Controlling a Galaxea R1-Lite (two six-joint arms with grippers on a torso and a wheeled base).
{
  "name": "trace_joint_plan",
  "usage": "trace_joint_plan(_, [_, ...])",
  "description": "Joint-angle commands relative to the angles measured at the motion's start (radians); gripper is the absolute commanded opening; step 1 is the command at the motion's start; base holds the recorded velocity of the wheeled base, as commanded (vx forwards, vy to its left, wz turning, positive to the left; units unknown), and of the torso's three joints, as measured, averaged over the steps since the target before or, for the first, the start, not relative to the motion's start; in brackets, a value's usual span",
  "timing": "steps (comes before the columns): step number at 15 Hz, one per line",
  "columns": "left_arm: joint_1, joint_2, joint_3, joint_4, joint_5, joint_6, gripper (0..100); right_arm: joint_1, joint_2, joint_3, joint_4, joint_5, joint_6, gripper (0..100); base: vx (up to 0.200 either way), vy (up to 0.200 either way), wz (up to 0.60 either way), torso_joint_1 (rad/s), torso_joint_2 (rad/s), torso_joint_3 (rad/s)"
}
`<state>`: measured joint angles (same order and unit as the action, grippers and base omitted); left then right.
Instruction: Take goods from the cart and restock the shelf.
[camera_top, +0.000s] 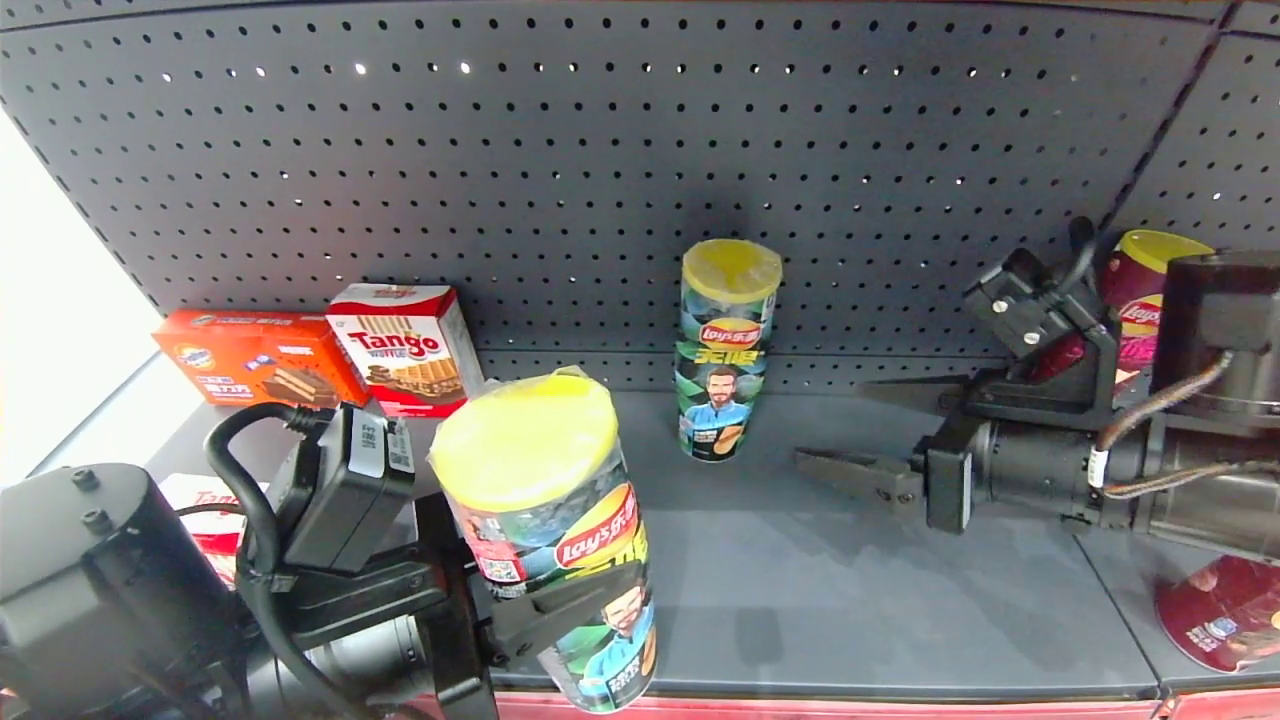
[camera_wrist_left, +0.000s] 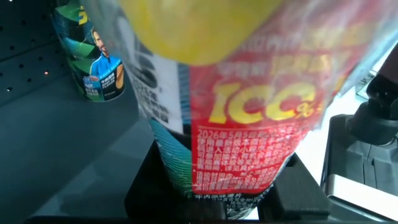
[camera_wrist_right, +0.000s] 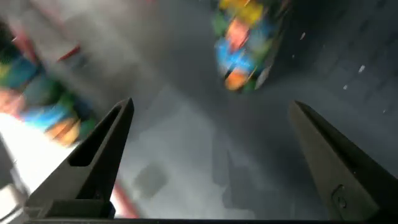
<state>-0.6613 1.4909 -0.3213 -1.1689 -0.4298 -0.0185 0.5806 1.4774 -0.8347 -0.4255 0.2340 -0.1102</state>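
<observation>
Head view: the left gripper (camera_top: 570, 610) has its fingers grasping the chip can (camera_top: 545, 520), roughly upright at the front edge of the shelf (camera_top: 850, 600). The right gripper (camera_top: 835, 425) is empty, fingers spread, near the standing can (camera_top: 722, 350) by the back wall.

Left wrist view: the chip can (camera_wrist_left: 242, 124) is up close, the standing can (camera_wrist_left: 93, 62) beyond.

Right wrist view: the right gripper (camera_wrist_right: 211, 106) has its fingers wide apart above the shelf (camera_wrist_right: 186, 155).

Looks like the right gripper's reaching step. Next, the right gripper needs closing to grasp.
</observation>
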Motion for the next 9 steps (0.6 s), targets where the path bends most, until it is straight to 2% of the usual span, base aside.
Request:
trace_joint_plan(1, [0.000,-0.014,0.010,0.003,-0.003,-0.001,0,-0.056,0.135,-0.121,-0.004,0.022,-0.055,100,0.000,0.000,0.00,0.000,0.00,0.000])
trace_joint_plan(2, [0.000,-0.015,0.010,0.003,-0.003,-0.001,0,-0.062,0.146,-0.135,-0.006,0.036,-0.069,100,0.000,0.000,0.00,0.000,0.00,0.000])
trace_joint_plan(5, [0.000,-0.017,0.013,-0.001,-0.006,-0.015,0,-0.114,0.224,-0.170,-0.075,0.195,-0.143,100,0.000,0.000,0.00,0.000,0.00,0.000])
trace_joint_plan(6, [0.000,-0.018,0.019,-0.005,-0.006,-0.026,0,-0.134,0.259,-0.182,-0.124,0.288,-0.155,100,0.000,0.000,0.00,0.000,0.00,0.000])
trace_joint_plan(8, [0.000,-0.031,0.019,-0.005,-0.007,-0.029,0,-0.143,0.299,-0.208,-0.159,0.343,-0.160,100,0.000,0.000,0.00,0.000,0.00,0.000])
trace_joint_plan(9, [0.000,-0.035,0.022,-0.005,-0.007,-0.041,0,-0.153,0.328,-0.238,-0.167,0.364,-0.158,100,0.000,0.000,0.00,0.000,0.00,0.000])
